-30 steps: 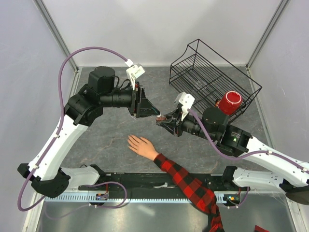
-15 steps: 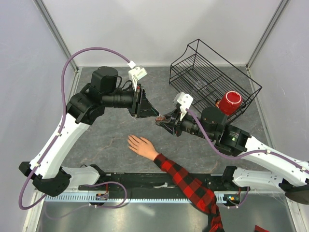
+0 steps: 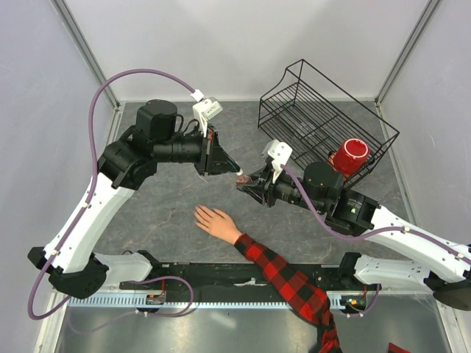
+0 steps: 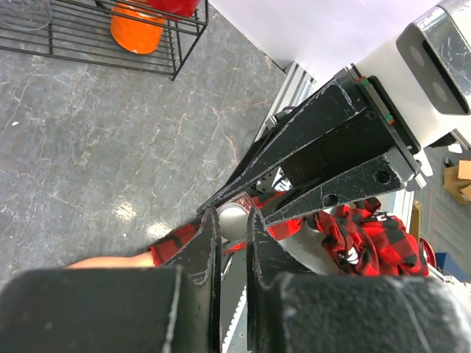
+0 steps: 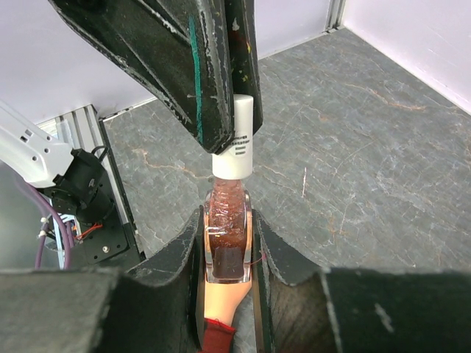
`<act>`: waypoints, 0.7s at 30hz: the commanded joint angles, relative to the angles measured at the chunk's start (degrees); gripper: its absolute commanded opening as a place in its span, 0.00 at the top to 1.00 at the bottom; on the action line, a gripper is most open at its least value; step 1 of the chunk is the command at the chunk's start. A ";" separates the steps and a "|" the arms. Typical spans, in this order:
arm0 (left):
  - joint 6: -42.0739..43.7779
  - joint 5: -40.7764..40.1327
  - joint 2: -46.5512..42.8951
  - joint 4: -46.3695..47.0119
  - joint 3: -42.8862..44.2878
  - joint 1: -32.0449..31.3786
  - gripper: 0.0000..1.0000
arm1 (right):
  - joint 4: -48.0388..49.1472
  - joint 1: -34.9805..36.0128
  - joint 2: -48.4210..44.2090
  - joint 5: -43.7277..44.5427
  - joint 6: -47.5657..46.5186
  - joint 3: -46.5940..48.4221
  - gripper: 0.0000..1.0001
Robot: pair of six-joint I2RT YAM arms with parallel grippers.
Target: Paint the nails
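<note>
Over the last second the left jaws have closed from about half open onto the white cap (image 5: 237,136), while everything else has hardly shifted. The nails (image 3: 198,214) are at the fingertips of the pale hand (image 3: 215,222), which lies flat on the grey surface (image 3: 162,213) near the front middle with its fingers spread towards the left. They are too small for us to tell whether any polish is on them. The plaid sleeve (image 3: 283,276) runs back from the hand to the near right. Just above and to the right of the hand, held off the surface, is the dark red bottle (image 5: 227,228). The right jaws clamp its body from both sides, and the left jaws now pinch its cap, so the two arms meet tip to tip. Further out, a black wire rack (image 3: 324,110) stands at the far right with a red cup (image 3: 352,154) by its near edge. We judge that we are at the uncapping step and that no painting has begun. Next the left wrist should twist the cap loose while the right arm holds the bottle steady. The cap and brush should then come straight out along the neck without tipping the bottle, and only after that travel down to the nails.
</note>
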 commanded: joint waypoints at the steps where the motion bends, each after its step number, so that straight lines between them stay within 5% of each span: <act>1: 2.05 -2.37 -0.75 0.30 2.22 0.19 0.98 | 2.14 -0.11 -0.08 -0.56 -0.74 0.49 1.00; 21: 3.11 -5.79 -1.02 -0.22 3.28 0.19 0.98 | 2.23 -0.03 -0.08 -1.17 -0.82 0.04 1.00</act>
